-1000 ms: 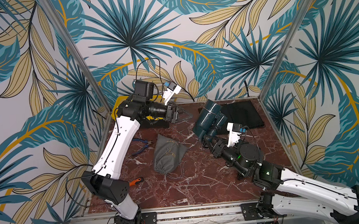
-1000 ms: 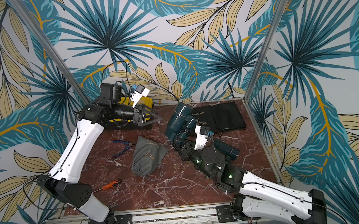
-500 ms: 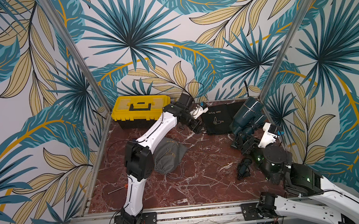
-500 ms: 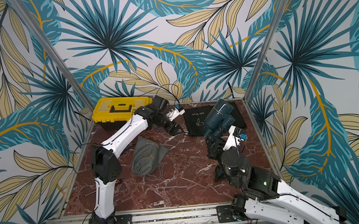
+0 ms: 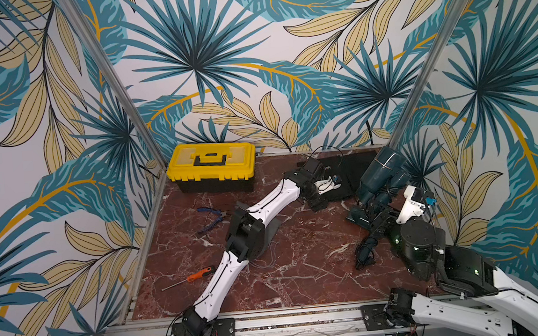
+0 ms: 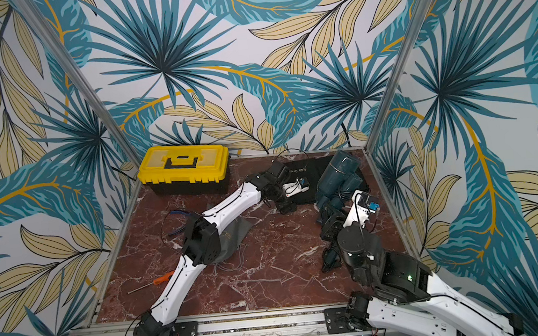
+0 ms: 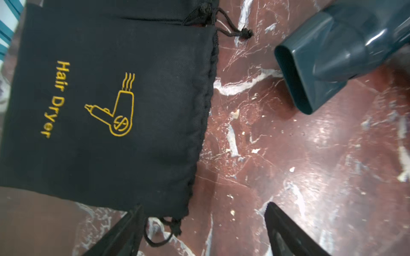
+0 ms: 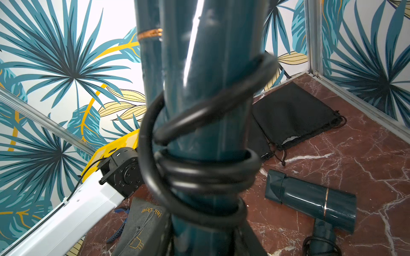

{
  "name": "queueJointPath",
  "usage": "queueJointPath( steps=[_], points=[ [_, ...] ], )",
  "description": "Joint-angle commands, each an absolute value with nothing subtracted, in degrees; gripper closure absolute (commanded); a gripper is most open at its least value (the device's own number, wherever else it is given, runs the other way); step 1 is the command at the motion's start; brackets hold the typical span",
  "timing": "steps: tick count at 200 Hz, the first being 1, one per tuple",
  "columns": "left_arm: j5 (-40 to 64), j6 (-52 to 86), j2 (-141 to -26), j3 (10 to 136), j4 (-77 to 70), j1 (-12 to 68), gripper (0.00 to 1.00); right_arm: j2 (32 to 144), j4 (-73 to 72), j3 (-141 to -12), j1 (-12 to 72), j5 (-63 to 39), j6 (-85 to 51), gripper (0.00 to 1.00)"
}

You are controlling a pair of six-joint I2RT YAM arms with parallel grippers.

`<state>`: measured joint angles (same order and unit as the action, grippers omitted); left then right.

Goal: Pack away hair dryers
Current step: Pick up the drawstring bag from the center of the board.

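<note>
Your left tool (image 7: 204,223) sits wide open, empty, at the black bag (image 7: 106,99) mouth, likely to spread it; right tool (image 8: 208,235) clamps the teal hair dryer (image 8: 199,99) handle aloft.

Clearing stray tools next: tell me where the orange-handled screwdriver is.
In both top views the orange-handled screwdriver lies on the tabletop, front left, beside the left arm, nearer the front rail than the blue-handled pliers.
</note>
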<state>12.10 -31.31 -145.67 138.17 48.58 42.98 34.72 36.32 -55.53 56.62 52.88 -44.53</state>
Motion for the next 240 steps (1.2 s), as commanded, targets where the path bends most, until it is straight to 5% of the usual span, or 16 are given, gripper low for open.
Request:
queueJointPath(
  steps=[1,94,180,240],
  points=[
    [8.85,-35.45,-147.25,140.58,45.77,43.42,0.18,32.93,35.26,-56.1,56.54,54.04,-43.16,1.0],
    [4.23,-40.35,-150.62,140.15,42.1,43.6,0.33,28.84,35.99,-54.32,56.54,52.56,-43.59,1.0],
    [4.5,-41.6,-149.74,139.69,41.49,43.59,1.0,28.92,35.79,-54.58,56.55,51.84,-42.94,1.0],
    [4.88,-39.77,-140.08,128.2,44.07,43.42,1.0,29.88,39.62,-56.13,56.54,51.33,-45.12,1.0]
  ],
)
